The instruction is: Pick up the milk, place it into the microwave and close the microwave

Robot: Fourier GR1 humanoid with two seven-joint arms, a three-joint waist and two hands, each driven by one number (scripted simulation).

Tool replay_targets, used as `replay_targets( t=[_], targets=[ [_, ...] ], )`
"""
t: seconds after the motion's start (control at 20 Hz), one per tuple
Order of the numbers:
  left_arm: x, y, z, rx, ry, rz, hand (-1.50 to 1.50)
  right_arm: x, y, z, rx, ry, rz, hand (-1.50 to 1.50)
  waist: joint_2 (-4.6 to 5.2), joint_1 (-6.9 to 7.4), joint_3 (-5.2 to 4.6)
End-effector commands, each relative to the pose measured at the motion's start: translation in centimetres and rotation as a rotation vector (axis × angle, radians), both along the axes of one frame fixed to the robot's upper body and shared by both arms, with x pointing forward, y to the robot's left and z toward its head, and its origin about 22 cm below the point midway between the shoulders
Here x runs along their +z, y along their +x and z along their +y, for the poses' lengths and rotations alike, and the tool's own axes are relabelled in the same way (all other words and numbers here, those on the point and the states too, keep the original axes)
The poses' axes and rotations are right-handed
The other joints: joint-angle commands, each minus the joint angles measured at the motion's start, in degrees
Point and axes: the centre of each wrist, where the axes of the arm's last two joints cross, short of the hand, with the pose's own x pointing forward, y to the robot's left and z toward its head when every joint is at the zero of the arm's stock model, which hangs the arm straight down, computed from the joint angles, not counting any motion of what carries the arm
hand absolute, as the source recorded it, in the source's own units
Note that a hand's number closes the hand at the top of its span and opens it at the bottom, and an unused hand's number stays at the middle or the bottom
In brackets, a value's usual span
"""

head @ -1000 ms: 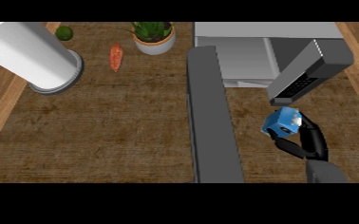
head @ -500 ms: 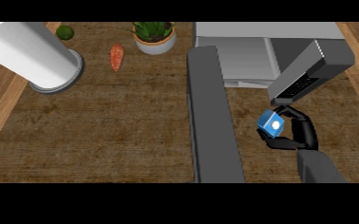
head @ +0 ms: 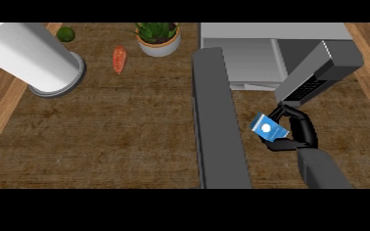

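one hand, r hand (head: pixel 302 133), curled round milk (head: pixel 269 128).

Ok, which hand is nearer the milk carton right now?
Right. The right hand holds the milk carton, fingers curled round it, in front of the microwave; the left hand is not in view.

my black right hand (head: pixel 303 133) curls round the small blue milk carton (head: pixel 268 128), hiding its right side. the tall white cylinder (head: pixel 33 54) runs off the view's left edge, and the green potted plant (head: pixel 159 38) is cut off at its leaf tips by the top edge.
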Motion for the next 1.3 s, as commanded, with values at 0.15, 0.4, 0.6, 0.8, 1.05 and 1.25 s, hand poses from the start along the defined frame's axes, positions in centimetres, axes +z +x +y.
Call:
replay_targets(
  t=[0.15, 0.4, 0.6, 0.8, 1.05, 1.25],
  targets=[
    [0.0, -0.8, 0.3, 0.021, 0.008, 0.002, -1.5, 1.5, 1.6, 3.6, 0.159, 0.08, -0.096, 1.5, -0.31, -0.94, 0.03],
    [0.2, -1.2, -0.2, 0.017, 0.001, 0.013, -1.5, 4.9, 2.9, 5.8, 0.126, 0.045, -0.125, 1.5, -0.3, -0.87, 0.03],
    [-1.4, -0.4, 1.4, 0.026, 0.004, 0.008, -1.5, 7.6, 4.5, 7.7, 0.07, 0.025, -0.128, 1.5, -0.17, -0.79, 0.04],
    [-2.0, -0.9, 2.5, 0.006, -0.007, 0.022, -1.5, 9.0, 7.3, 11.0, 0.063, -0.017, -0.138, 1.5, 0.0, -0.05, 0.07],
    [-1.2, -0.2, 1.8, 0.011, -0.015, 0.014, -1.5, 12.1, 9.8, 10.8, 0.012, -0.167, -0.133, 1.5, 0.11, -0.04, 0.08],
    [-1.1, -1.0, 2.2, 0.027, -0.009, 0.021, -1.5, 12.1, 11.5, 13.4, -0.008, -0.254, -0.119, 1.5, 0.38, 1.0, 0.12]
  ],
)
